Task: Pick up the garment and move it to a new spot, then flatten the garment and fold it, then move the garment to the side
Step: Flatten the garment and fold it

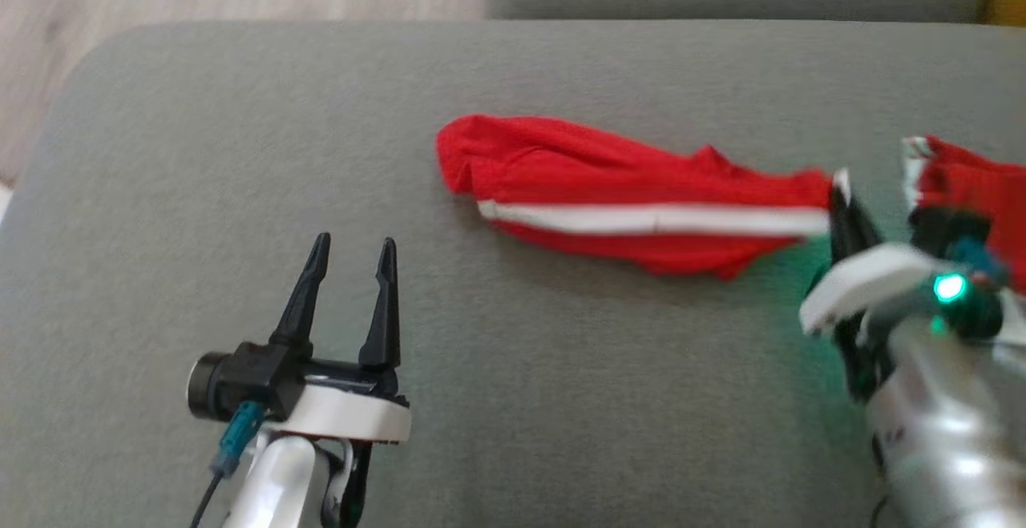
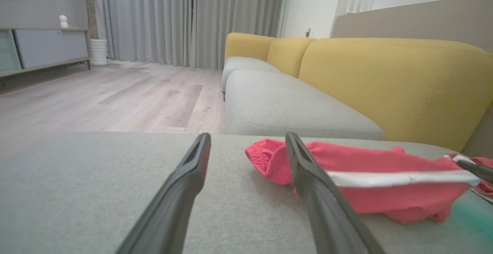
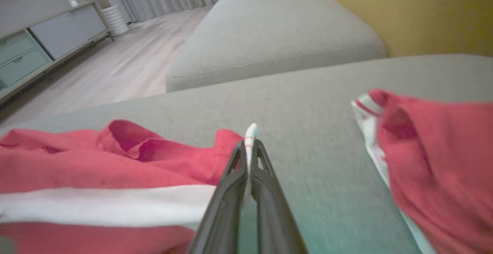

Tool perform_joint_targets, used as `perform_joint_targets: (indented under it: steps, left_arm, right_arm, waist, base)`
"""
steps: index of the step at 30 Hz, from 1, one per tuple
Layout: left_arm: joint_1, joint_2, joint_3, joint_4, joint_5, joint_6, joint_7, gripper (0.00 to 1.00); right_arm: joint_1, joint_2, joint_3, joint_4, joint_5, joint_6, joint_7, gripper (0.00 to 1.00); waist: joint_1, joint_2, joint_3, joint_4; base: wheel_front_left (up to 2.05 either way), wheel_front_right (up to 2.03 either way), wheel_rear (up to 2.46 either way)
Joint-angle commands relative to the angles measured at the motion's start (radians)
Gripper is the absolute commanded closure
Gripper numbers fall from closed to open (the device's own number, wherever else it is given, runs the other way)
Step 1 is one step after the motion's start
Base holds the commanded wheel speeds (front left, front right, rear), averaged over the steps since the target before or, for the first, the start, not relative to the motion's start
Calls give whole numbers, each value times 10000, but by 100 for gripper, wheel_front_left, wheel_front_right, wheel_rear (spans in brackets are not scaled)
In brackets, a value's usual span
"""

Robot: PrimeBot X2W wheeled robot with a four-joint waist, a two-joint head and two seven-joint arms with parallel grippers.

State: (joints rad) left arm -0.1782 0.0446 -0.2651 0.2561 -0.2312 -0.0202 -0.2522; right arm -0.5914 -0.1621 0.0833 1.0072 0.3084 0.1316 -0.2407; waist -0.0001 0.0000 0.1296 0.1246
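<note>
Red garment lies centre-right on the grey cushion, with the right end effector clenched on its white-striped right end. An edge pinch probably lifts it without bunching. Near-left, the left end effector hangs released, clear of the cloth.

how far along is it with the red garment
Done: nothing looks finished. The red garment lies bunched and unfolded on the grey cushion.
In hand: the right gripper is shut on the end of the garment's white stripe, a grasp for the pick-up. The left gripper is open, apart from the cloth.
Left: lifting it to a new spot, flattening, folding, and moving it aside.
</note>
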Motion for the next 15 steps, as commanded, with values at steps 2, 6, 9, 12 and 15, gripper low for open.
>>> perform_joint_targets:
  steps: [2, 6, 9, 12, 15]
  left_arm:
    - [-114, 57, 451, -266, 153, -79, -95, 0]
    - [-21, 57, 569, -263, 216, -148, -95, 0]
    - [15, 57, 604, -263, 263, -192, -95, 0]
    - [20, 57, 646, -276, 301, -219, -95, 0]
    - [2, 57, 671, -301, 328, -252, -95, 0]
  right_arm:
    - [466, 420, -462, -544, -524, -9, -175, 100]
    - [1266, 820, -1207, -1042, -1411, -9, -75, 60]
    - [1617, 987, -1740, -1597, -2171, -9, 98, 0]
    - [1905, 1087, -2052, -2389, -2692, -9, 149, 0]
    - [2246, 1111, -1851, -3394, -2699, -9, 35, 0]
  waist:
    - [1, 0, -392, -672]
    - [1, 0, -516, -977]
    - [1, 0, -544, -1121]
    - [1, 0, -524, -1232]
    - [1, 0, -489, -1282]
  base:
    - [0, 0, 0]
    - [0, 0, 0]
    - [0, 0, 0]
    - [0, 0, 0]
    - [0, 0, 0]
